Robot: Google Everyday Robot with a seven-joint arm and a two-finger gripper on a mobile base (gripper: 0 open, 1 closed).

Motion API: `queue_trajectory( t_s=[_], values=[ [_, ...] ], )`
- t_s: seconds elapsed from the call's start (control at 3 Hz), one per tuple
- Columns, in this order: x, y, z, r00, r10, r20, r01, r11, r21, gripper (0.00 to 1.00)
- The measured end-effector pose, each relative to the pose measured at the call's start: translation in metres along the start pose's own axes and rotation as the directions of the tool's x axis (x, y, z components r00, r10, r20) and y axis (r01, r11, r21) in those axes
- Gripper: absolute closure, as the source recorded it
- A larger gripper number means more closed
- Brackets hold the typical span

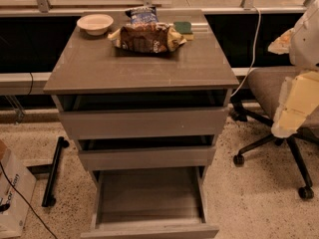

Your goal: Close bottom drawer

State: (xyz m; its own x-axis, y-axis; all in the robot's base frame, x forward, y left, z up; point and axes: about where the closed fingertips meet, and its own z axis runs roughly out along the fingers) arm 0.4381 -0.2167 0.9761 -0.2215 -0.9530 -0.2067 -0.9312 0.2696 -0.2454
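Observation:
The bottom drawer (149, 195) of the grey-brown cabinet (139, 66) is pulled far out toward me. Its flat floor shows and holds nothing, and its plain front (149, 231) is at the bottom edge of the view. The two drawers above it, the middle one (145, 158) and the top one (143, 123), stand slightly out. My arm comes in at the right edge as a white and cream shape, with the gripper (293, 108) above the chair, well to the right of the cabinet and higher than the bottom drawer.
On the cabinet top are a white bowl (94, 23), a brown snack bag (147, 38), a blue bag (143, 15) and a green sponge (183, 28). An office chair (269, 91) stands to the right. A black bar (54, 171) and a cardboard box (12, 198) are on the floor at left.

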Motion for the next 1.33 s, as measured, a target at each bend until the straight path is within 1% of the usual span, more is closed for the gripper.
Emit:
queue_trajectory(
  t_s=[0.33,0.67,1.0,1.33],
  values=[
    [0.0,0.0,0.0,1.0,0.0,0.0,0.0,1.0,0.0,0.0],
    [-0.001,0.0,0.001,1.0,-0.001,0.01,0.001,1.0,0.008,0.19],
    [-0.002,0.005,0.02,0.998,-0.004,0.057,0.004,1.0,0.008,0.43],
    [0.008,0.012,0.062,0.993,-0.003,0.117,0.004,0.9999,-0.011,0.66]
  ],
)
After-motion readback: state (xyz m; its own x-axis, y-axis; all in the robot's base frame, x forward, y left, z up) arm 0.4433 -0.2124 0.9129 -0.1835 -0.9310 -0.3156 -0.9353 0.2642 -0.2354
